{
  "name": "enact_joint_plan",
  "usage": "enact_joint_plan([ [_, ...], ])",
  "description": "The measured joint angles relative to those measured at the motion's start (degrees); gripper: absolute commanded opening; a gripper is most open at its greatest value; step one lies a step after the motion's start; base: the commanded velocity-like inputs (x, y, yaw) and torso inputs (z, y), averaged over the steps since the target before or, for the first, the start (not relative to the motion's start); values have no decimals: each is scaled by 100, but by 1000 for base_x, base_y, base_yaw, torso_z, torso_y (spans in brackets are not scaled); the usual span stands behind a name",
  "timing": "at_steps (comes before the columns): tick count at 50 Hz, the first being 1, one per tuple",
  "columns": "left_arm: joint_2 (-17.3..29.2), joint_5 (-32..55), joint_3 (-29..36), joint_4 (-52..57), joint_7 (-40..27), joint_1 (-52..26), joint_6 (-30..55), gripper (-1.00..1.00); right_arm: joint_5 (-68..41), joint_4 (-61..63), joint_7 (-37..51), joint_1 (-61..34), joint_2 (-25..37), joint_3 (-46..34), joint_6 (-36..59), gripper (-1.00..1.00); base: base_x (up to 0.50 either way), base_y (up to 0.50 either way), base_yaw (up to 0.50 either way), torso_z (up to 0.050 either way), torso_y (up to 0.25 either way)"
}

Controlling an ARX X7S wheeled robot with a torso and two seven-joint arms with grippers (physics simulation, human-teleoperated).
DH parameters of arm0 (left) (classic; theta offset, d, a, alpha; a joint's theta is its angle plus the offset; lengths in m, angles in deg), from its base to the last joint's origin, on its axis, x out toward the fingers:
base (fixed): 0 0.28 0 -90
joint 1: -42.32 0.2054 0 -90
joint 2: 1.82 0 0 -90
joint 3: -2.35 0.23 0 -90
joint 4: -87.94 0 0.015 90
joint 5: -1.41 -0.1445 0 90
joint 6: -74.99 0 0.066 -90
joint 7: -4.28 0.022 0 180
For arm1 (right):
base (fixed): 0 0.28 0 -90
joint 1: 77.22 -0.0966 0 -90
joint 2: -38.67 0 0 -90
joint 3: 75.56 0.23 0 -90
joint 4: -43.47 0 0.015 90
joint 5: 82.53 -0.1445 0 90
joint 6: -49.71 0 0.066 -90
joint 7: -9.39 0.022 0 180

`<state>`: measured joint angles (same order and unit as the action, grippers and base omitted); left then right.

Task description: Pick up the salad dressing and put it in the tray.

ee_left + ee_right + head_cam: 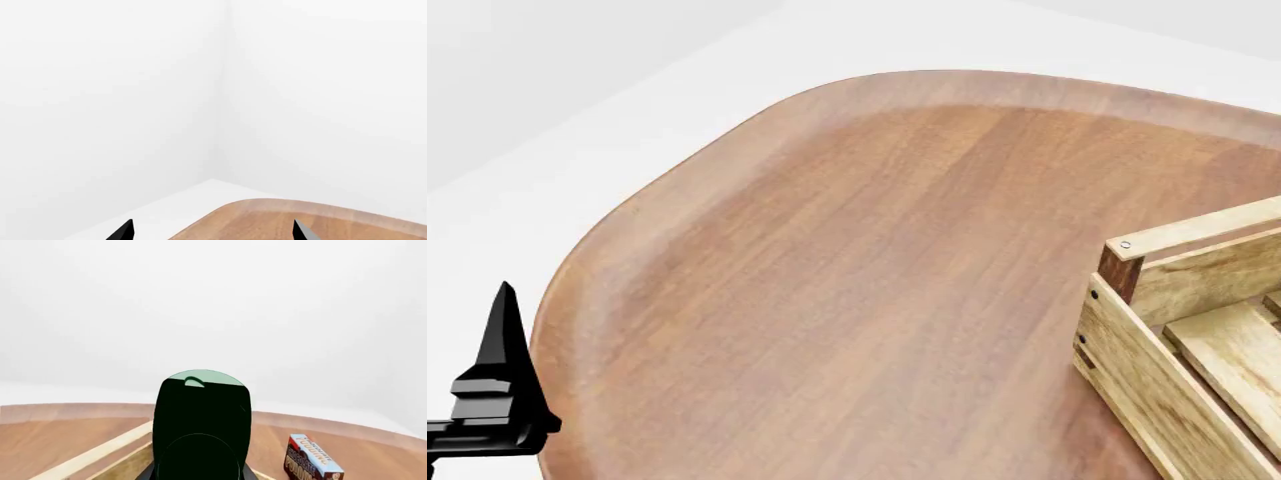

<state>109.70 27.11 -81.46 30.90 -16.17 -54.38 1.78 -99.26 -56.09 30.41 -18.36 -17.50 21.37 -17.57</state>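
In the right wrist view the salad dressing (pixel 202 410) fills the middle as a dark green shape, its round green cap facing the camera; the white body is hidden. My right gripper (pixel 197 476) is shut on it, with grey fingers (pixel 144 475) showing at either side, and holds it over the tray's light-wood rail (pixel 93 455). The head view shows only the tray's left end (pixel 1154 370), with a dark brown corner post, at the right edge. My left gripper (pixel 213 232) is open and empty over the table's left edge; one black fingertip shows in the head view (pixel 501 380).
The tray stands on a rounded brown wooden table (pixel 868 270). A red-and-blue upright box (pixel 311 460) stands on the table beside the tray. White walls and floor surround the table.
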Motion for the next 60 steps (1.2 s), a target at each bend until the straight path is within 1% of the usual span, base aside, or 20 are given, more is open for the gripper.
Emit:
enact_joint_plan([
  [18,17,-31,45,-23,-24,-3,-34,100,264,-1984,-64,-612,-82,-73,-806,-100,0,0,0,1,1],
  [43,50,-70,114,-25,-56,5,-65,100,620,-5595,-235,-1481,-325,-181,-2856,-100,0,0,0,0,0],
  [50,59,-80,135,-28,-63,1,-72,100,701,-6124,-280,-1538,-379,-108,-3226,-100,0,0,0,0,0],
  [60,76,-91,157,-24,-77,-11,-73,100,844,-6454,-311,-1496,-449,92,-3506,-100,0,0,0,0,1],
])
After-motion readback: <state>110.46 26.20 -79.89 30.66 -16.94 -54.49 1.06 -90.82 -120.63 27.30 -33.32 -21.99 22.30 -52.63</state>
